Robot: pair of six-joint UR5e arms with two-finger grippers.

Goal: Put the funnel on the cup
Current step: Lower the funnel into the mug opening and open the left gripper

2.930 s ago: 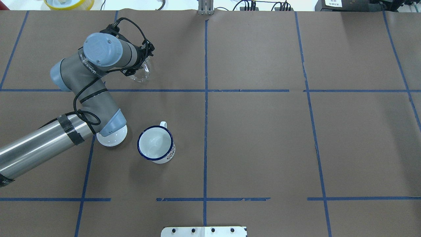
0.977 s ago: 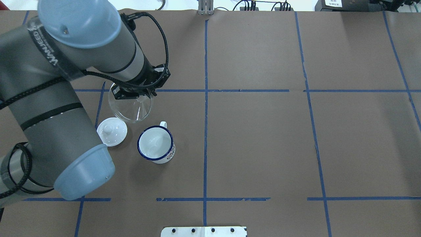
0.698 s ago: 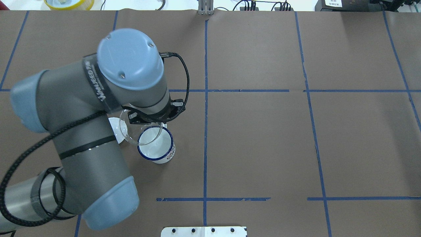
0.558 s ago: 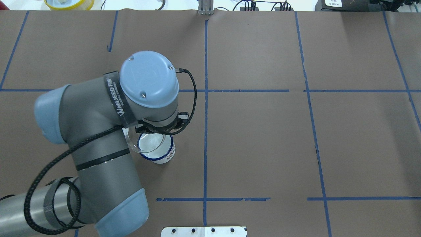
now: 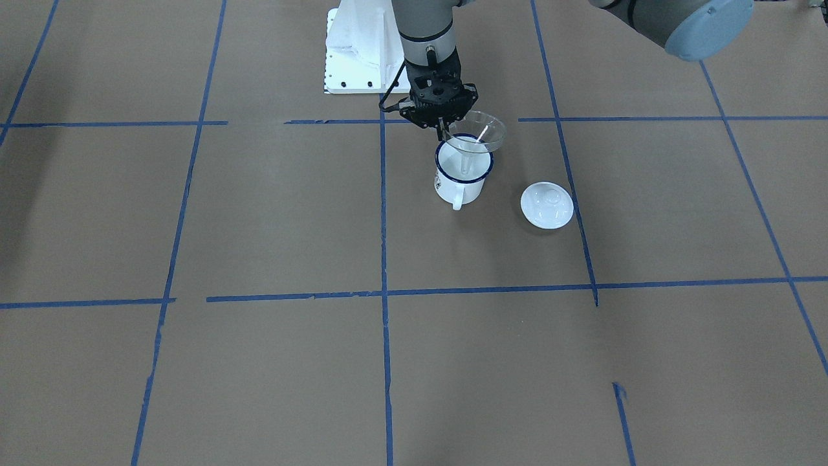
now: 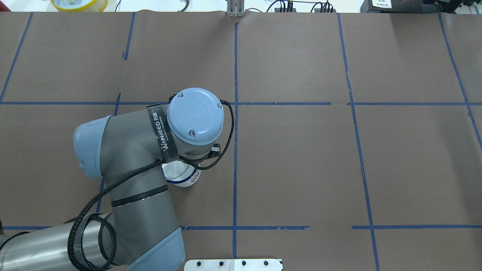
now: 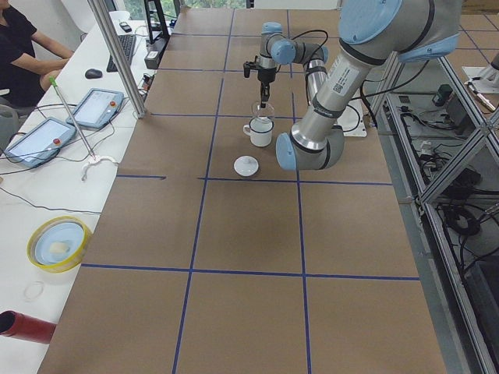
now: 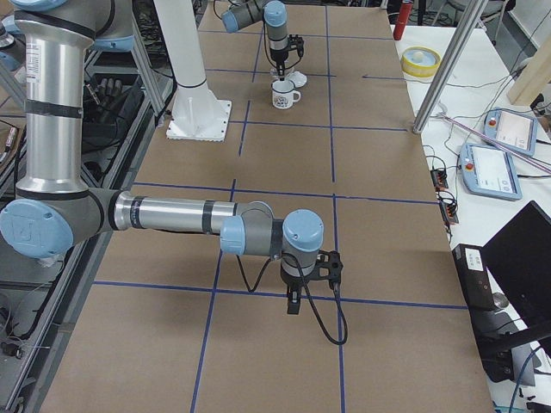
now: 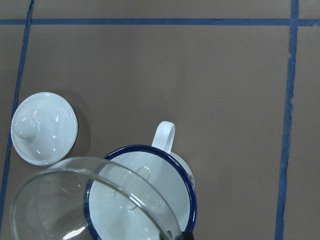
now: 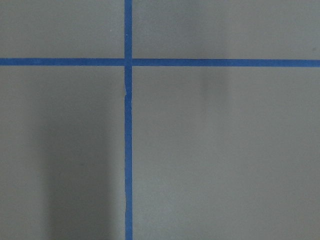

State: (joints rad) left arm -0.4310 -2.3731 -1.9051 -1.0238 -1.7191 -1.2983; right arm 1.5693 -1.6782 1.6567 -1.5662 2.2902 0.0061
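Observation:
My left gripper (image 5: 445, 133) is shut on the rim of the clear funnel (image 5: 479, 133). It holds the funnel just above the white mug (image 5: 460, 184) with the dark blue rim. The spout dips into the mug's mouth and the cone sits off-centre toward the lid. In the left wrist view the funnel (image 9: 65, 200) overlaps the mug (image 9: 172, 200) at the bottom. In the overhead view my left wrist hides all but an edge of the mug (image 6: 188, 178). My right gripper (image 8: 294, 308) points down at bare table far from the mug. I cannot tell whether it is open or shut.
A round white knobbed lid (image 5: 547, 204) lies on the table beside the mug, also in the left wrist view (image 9: 44, 127). The white base plate (image 5: 356, 58) is behind the mug. A yellow bowl (image 6: 79, 3) sits beyond the far table edge.
My left arm has carried the funnel from near the lid over to the mug and lowered it. The wrist now covers most of the mug in the overhead view.

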